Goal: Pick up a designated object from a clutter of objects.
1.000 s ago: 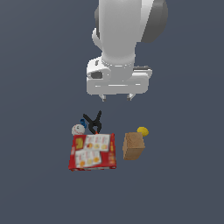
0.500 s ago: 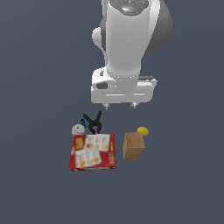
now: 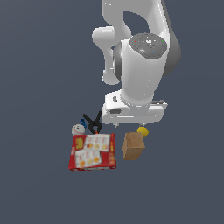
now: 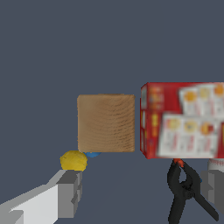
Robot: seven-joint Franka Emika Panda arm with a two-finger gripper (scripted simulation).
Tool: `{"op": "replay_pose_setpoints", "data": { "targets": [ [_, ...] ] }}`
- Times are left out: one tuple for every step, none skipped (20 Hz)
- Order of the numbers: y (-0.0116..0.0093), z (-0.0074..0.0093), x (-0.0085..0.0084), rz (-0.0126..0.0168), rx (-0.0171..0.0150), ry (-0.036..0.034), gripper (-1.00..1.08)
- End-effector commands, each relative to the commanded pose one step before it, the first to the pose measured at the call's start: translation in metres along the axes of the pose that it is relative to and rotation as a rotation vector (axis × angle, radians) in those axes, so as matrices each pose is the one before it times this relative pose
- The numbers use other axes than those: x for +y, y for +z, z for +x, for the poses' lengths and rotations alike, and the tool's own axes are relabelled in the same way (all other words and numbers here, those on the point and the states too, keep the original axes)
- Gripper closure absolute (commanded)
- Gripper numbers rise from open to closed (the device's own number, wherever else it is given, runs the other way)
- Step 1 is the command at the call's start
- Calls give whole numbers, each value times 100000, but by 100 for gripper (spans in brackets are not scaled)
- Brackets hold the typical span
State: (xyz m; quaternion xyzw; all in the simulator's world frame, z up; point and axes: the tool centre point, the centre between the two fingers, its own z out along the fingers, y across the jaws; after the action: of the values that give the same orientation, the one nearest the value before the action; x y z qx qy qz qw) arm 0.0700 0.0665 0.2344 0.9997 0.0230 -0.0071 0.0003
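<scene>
A: Where is the block (image 3: 133, 146) found?
B: It is seen upright on the grey floor (image 3: 39, 65), at the exterior view's right edge of the clutter, just beside the red box (image 3: 92, 152) with a narrow gap between them. In the wrist view its wood-grain top (image 4: 106, 123) is shown square and unmarked.

A: What is placed around it?
B: A yellow ball (image 3: 142, 130) is set close behind it, and a blue ball (image 4: 92, 154) is glimpsed at its edge. A black clamp (image 3: 92, 123) and a white ball (image 3: 78, 129) are found beyond the box.

A: And the gripper (image 4: 140, 192)?
B: It is held above the block, clear of it. The fingers (image 4: 70, 193) are spread wide apart; nothing is gripped.
</scene>
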Motion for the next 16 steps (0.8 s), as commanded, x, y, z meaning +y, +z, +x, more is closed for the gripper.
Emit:
{"op": "replay_pose_setpoints", "data": {
  "targets": [
    [1267,1125,-837,-43,529,-122,-92],
    [448,349,-281,-2,130,-45,-92],
    [408,310,-261,2,131,-45,-92],
    [377,276,-237,5,113,-38,-92],
    [333,240,-216,8,113,-37,-92],
    [301,210,-190,9,93,-30,-92],
    [263,180,-165,10,80,-25,-92],
    [226,151,-140,9,65,-20,-92],
    [178,119,-117,10,65,-20,-92],
    [142,93,-90,8,46,-14,-92],
    [123,73,-59,0,0,0,-92],
    [74,44,-36,0,0,0,-92],
    [-18,1,-22,12,65,-20,-92],
    [-59,-107,49,-8,-164,-40,-92],
    [35,0,0,0,0,0,-92],
    [103,1,-1,0,0,0,-92]
  ]
}}
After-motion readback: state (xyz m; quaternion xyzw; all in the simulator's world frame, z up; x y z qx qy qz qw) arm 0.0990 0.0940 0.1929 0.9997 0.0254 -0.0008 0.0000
